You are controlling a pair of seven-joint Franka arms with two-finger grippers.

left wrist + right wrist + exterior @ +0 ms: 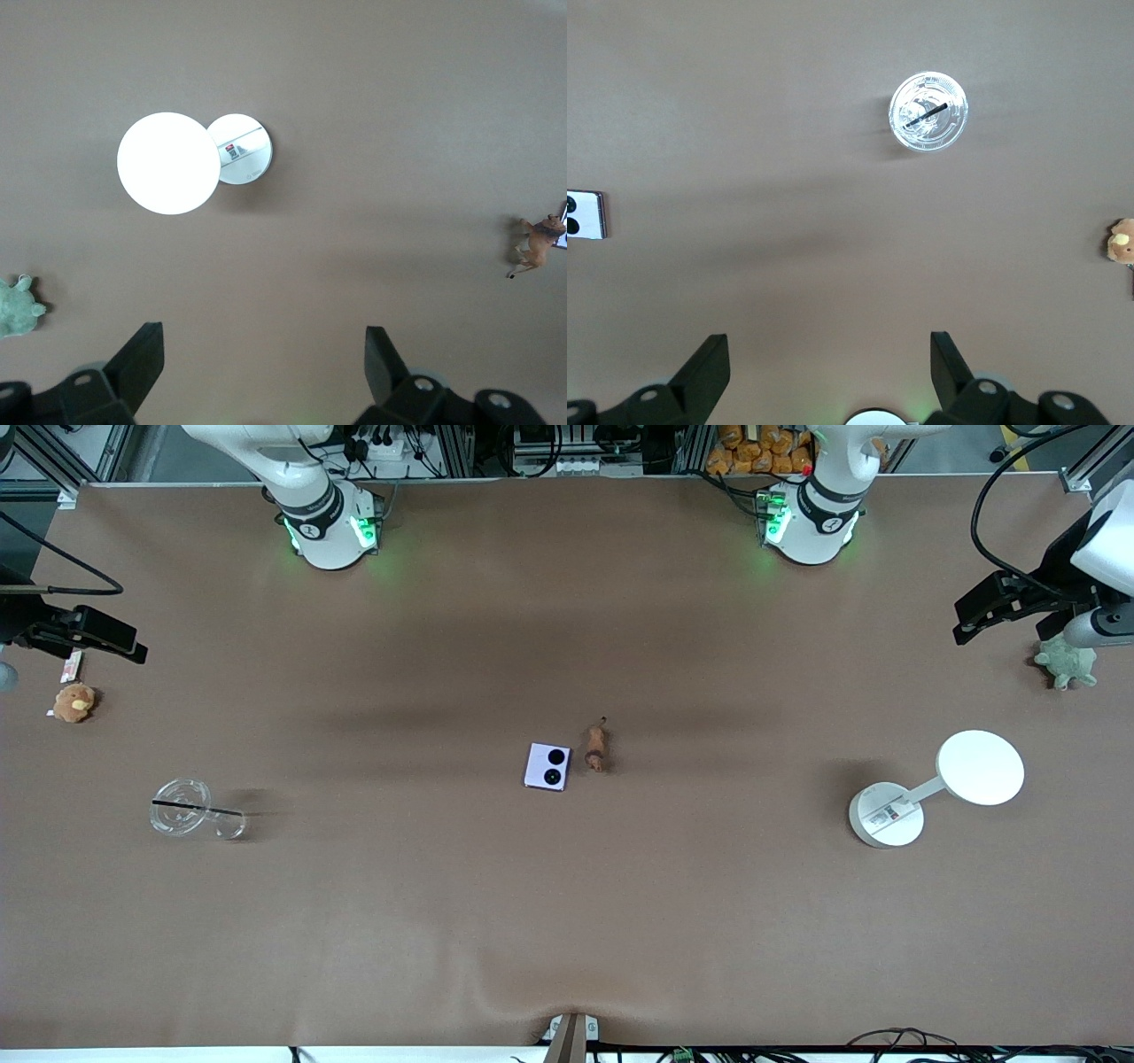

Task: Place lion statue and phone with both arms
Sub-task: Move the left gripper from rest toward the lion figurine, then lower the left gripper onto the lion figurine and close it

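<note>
Brown table (567, 921), spread wide beneath both arms, bases along its edge farthest from the front camera.

White desk lamp (930, 788) toward the left arm's end of the table: round base and round head joined by a short neck, seen from above in the left wrist view (190, 159).

Left gripper (1001, 607), black, held high at the left arm's end of the table, near a green plush turtle (1067, 664). Fingers (142, 354) spread wide apart, nothing between them.

Right gripper (89, 633), black, held high at the right arm's end of the table, above a small card and near an orange-brown plush toy (73, 702). Fingers (709, 359) likewise wide apart and empty.

Clear plastic cup (186, 809) with a black straw across its lid, toward the right arm's end, nearer to the front camera than the plush toy; seen from above in the right wrist view (928, 111).

Phone (547, 766) — lavender, nearly square, two round black circles on its face — lying flat near the middle of the table, well apart from both grippers; one edge just visible in the right wrist view (585, 215).

Lion statue (596, 747) — tiny, reddish-brown, thin tail pointing toward the bases — just beside the phone, on its side toward the left arm's end, not touching it; legs and tail visible in the left wrist view (536, 246).
</note>
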